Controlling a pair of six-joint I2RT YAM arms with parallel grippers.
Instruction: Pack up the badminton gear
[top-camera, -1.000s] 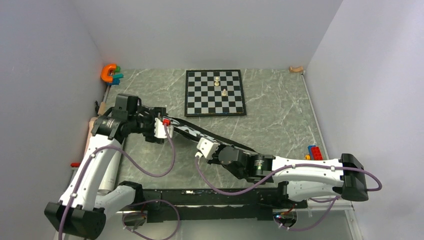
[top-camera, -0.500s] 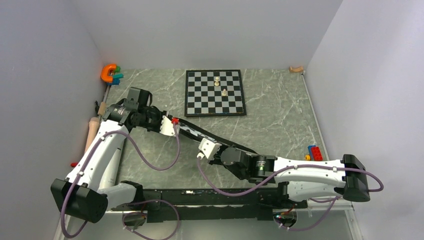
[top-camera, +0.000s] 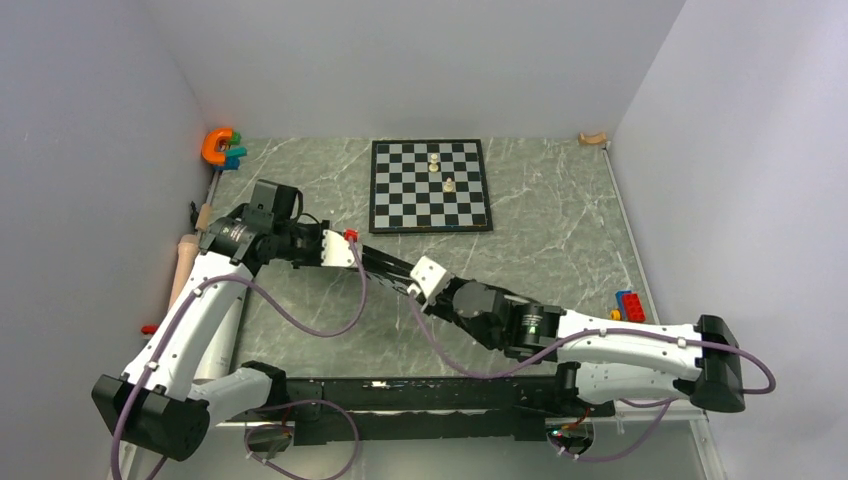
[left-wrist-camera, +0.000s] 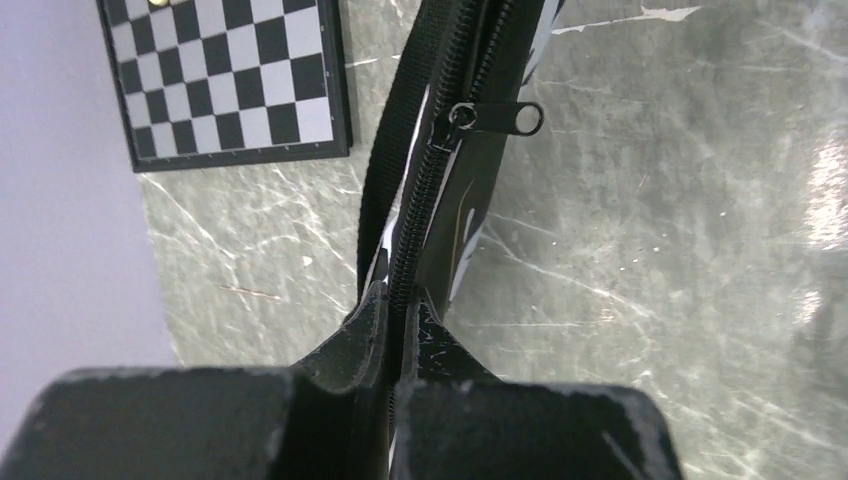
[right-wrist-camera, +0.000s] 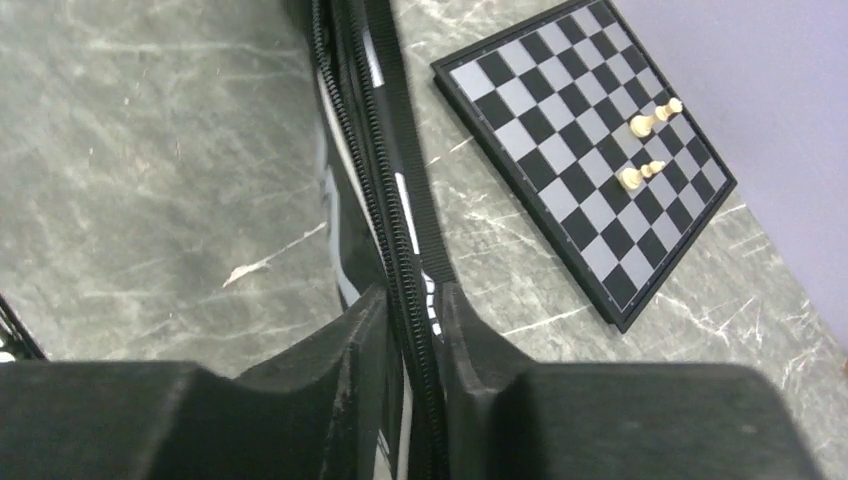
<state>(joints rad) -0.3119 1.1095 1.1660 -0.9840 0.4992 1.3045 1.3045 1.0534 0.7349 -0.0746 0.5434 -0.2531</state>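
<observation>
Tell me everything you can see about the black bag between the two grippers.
The black bag looks like fabric, long and narrow, seen edge-on, with white markings on its side. A zipper runs along the top edge; its black pull sticks out sideways. A webbing strap follows the zipper. The left gripper pinches that edge, and the right gripper's fingers are opening around it.

Black bag (top-camera: 385, 262), white-lettered, held on a diagonal, left of centre; zip (right-wrist-camera: 385, 200) runs lengthwise, ring pull (left-wrist-camera: 495, 118) sticking out sideways
</observation>
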